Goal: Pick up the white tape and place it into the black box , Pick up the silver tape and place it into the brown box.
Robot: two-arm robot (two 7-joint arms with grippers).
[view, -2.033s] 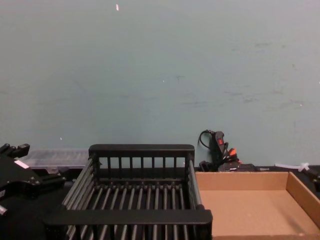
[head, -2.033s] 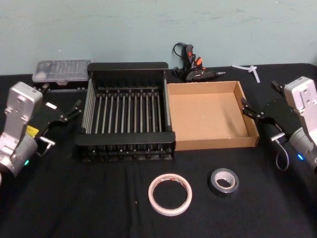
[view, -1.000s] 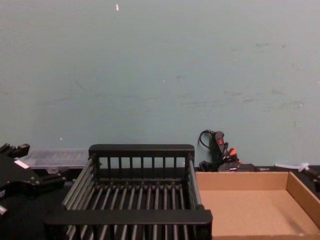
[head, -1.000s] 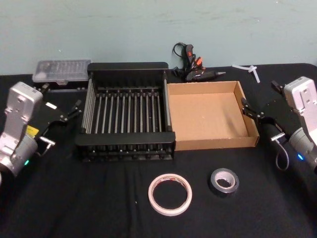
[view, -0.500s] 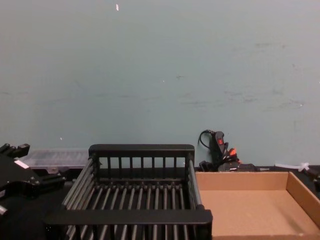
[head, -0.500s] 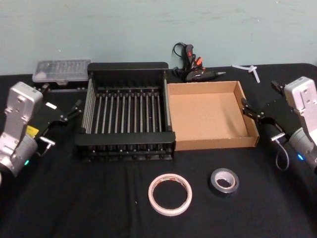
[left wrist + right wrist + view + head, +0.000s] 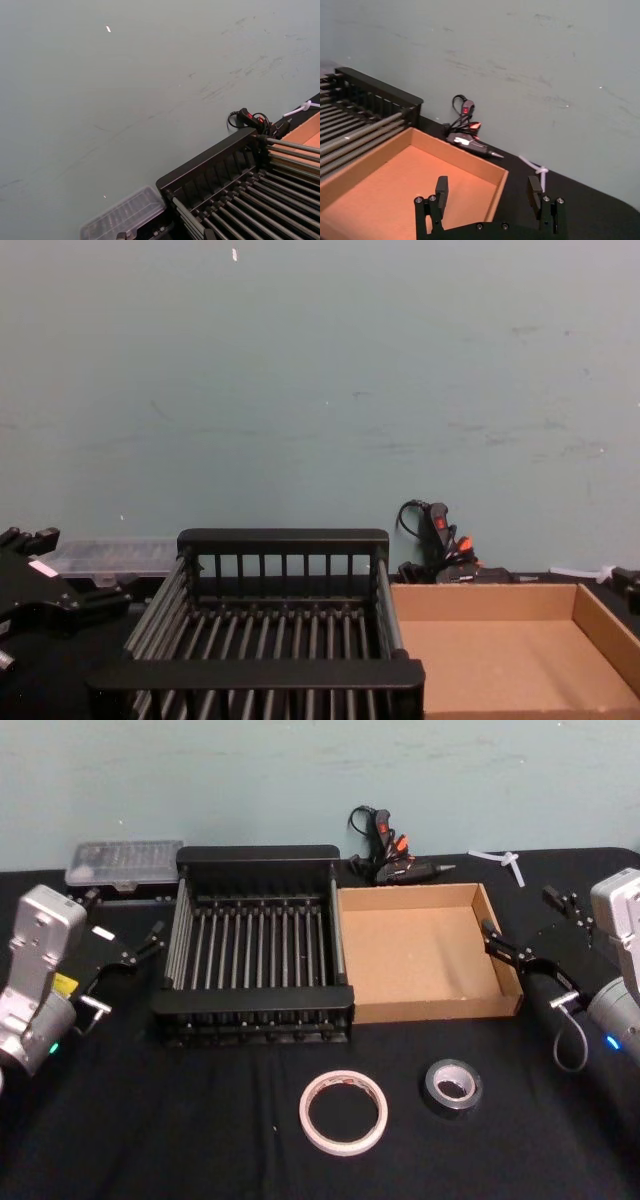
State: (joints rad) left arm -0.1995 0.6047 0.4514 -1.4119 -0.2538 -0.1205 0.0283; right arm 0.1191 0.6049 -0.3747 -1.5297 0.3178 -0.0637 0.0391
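On a black bench, the white tape (image 7: 343,1111) and silver tape (image 7: 453,1084) lie flat just in front of the empty black box (image 7: 257,870) and brown box (image 7: 508,962), awaiting pickup, while left gripper (image 7: 125,955) and right gripper (image 7: 530,934) flank the black box, fingers apart.

Black-clothed desk (image 7: 180,1120): black box (image 7: 255,935) central, brown box (image 7: 425,955) touching its right side, white tape (image 7: 344,1111) and silver tape (image 7: 453,1086) in front.

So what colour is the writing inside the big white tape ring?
Red, on the inner core of the large thin white tape ring, best in the head view.
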